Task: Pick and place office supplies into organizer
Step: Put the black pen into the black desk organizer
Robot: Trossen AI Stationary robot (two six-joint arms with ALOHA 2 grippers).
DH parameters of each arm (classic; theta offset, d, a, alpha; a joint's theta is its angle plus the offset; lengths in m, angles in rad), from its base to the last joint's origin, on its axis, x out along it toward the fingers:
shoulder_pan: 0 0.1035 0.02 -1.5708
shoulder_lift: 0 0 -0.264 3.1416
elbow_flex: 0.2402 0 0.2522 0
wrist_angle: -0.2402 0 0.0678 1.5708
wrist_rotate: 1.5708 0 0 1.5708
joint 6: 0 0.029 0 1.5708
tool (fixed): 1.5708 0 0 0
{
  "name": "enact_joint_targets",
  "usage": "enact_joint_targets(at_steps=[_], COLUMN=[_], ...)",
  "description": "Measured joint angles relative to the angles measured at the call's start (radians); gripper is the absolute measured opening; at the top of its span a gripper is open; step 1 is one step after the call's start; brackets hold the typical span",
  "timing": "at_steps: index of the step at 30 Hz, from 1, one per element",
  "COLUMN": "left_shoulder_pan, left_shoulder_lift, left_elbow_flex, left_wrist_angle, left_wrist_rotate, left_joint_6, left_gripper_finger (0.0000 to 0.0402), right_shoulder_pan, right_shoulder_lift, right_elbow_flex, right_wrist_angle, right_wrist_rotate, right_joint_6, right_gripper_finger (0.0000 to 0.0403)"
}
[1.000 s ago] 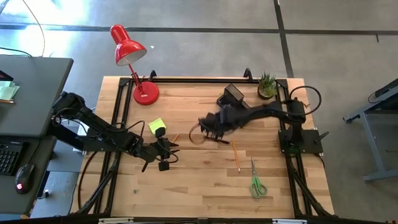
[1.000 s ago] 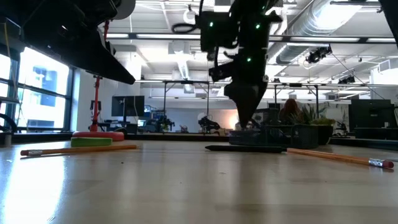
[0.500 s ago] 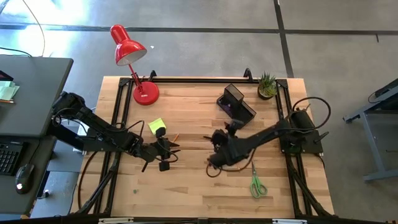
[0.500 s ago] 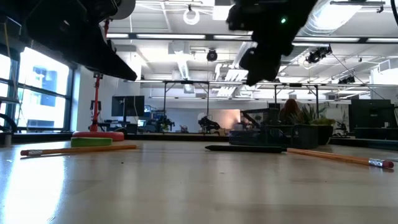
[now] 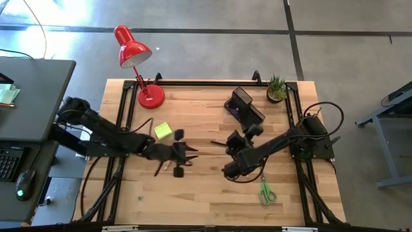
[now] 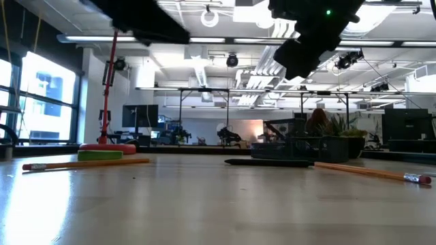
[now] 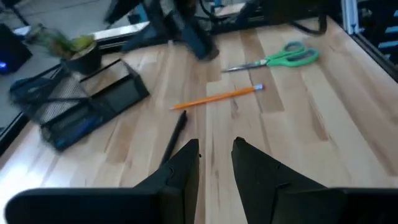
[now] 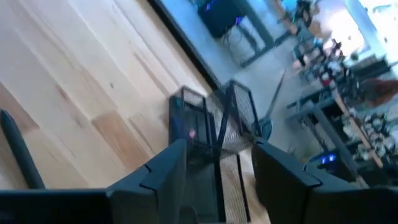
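The left gripper (image 5: 183,151) hangs above the wooden surface (image 5: 206,193) near its middle. In the left wrist view its 2 fingers (image 7: 180,171) stand slightly apart with a narrow gap between them and nothing in that gap. The yellow-green sticky-note block (image 5: 162,131) lies just behind this gripper, towards the red desk lamp (image 5: 135,55). Ahead of its fingertips lie a dark pen (image 7: 175,134) and, beyond that, an orange pencil (image 7: 217,97), then the green-handled scissors (image 7: 283,56) farther off.

The right gripper (image 5: 233,143) is raised over the middle of the surface, facing the organizer and the far edge. In the right wrist view its fingers (image 8: 161,171) are spread wide and hold nothing. The black wire-mesh organizer (image 5: 244,106) sits just beyond this gripper, towards the far edge, with something purple showing inside it; which compartment cannot be told. The small potted plant (image 5: 277,88) stands beside the organizer, at the far corner on the right arm's side. The scissors (image 5: 266,191) lie behind the right gripper, nearer the front edge, close under that arm's forearm.

In the low view both arms show only as dark shapes overhead. A 2nd orange pencil (image 6: 85,163) lies on the surface in front of the sticky-note block (image 6: 109,155), and the pen (image 6: 269,162) rests in front of the organizer (image 6: 306,146).
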Motion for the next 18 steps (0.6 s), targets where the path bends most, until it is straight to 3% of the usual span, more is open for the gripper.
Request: enact_joint_targets(at_steps=[6,13,18], left_shoulder_pan=[0.106,0.184,0.197], left_shoulder_lift=[0.171,0.351,0.493], left_elbow_flex=[0.208,0.360,0.510], left_wrist_angle=[-0.147,-0.246,-0.436], left_wrist_rotate=[0.176,0.389,0.391], left_joint_6=[0.111,0.147,0.193], left_gripper_finger=[0.0085,0.0085,0.0085], right_shoulder_pan=[0.019,0.094,0.124], right_shoulder_lift=[-0.048,-0.183,-0.270], right_elbow_flex=[-0.057,-0.229,-0.332], right_wrist_angle=[-0.019,0.072,0.269], right_wrist_rotate=[-0.022,0.009,0.064], right_joint_6=[0.049,0.193,0.159], right_gripper_finger=[0.0213,0.0220,0.0220])
